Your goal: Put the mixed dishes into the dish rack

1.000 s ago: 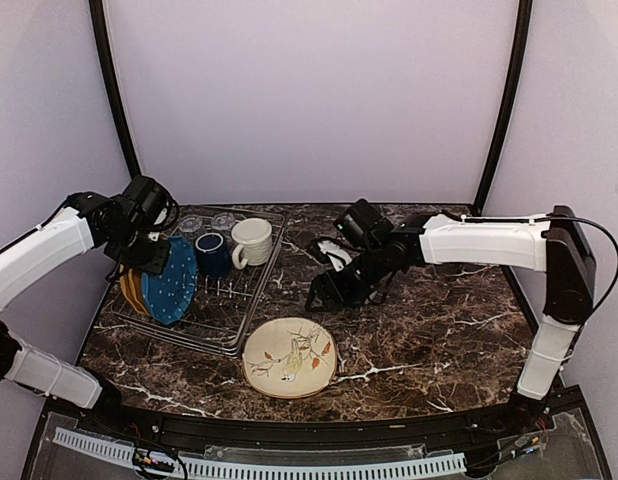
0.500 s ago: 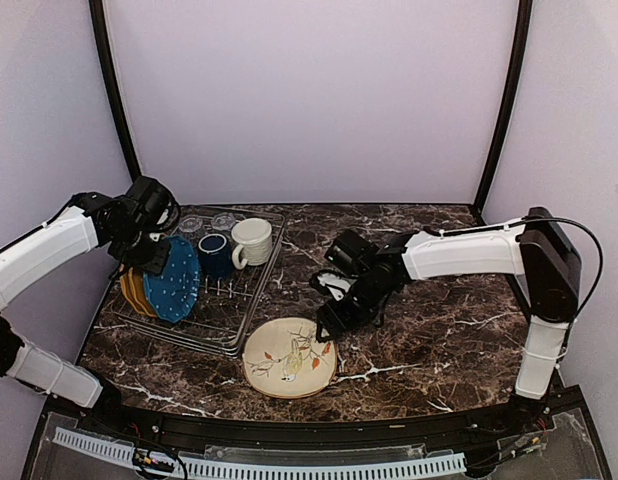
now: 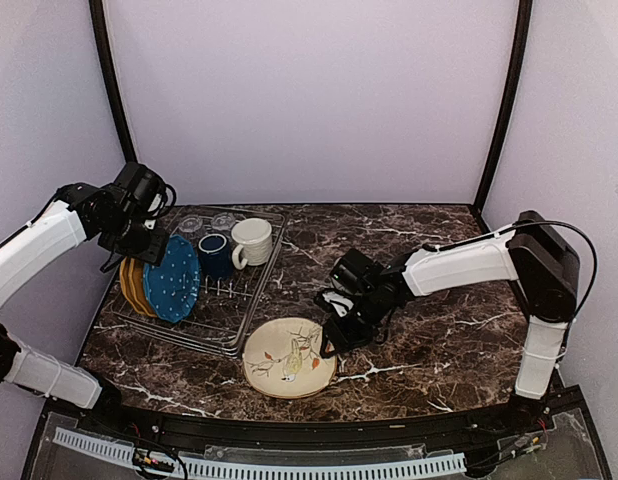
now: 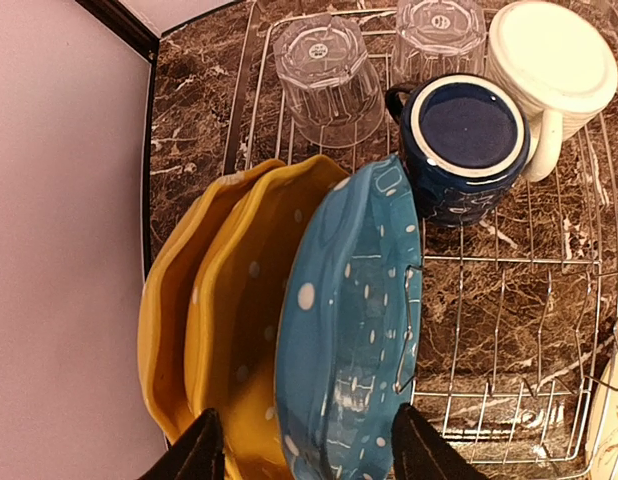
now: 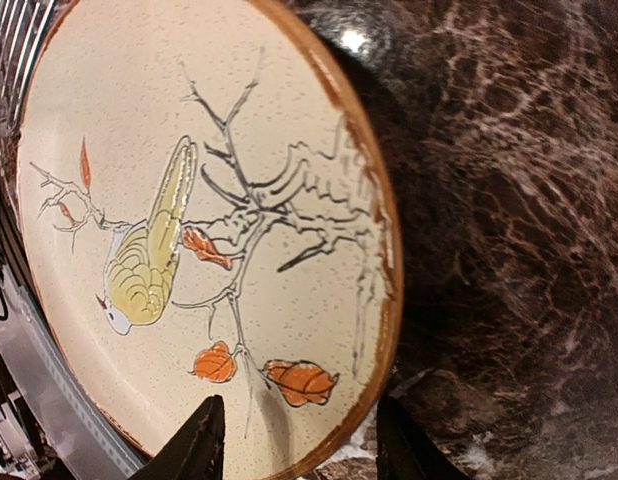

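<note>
- The right hand [image 3: 334,333] has slid across the worktop [image 3: 439,335] to the cream bird plate [image 3: 289,357]. Its fingers are spread, with the plate's rim lying between them.
- The left hand [image 4: 304,455] has lifted. It is released and grips nothing.
- The blue dotted plate [image 4: 354,330] stands upright just below the left hand, in the dish rack [image 4: 509,340].

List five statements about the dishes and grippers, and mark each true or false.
1. The cream bird plate lies flat on the marble table, outside the dish rack. True.
2. The blue dotted plate lies flat in the rack. False: it stands on edge beside the yellow plates.
3. The right gripper is shut on the bird plate. False: it is open over the plate's rim.
4. Two glass tumblers sit at the rack's far end. True.
5. The left gripper is open above the standing plates. True.
</note>
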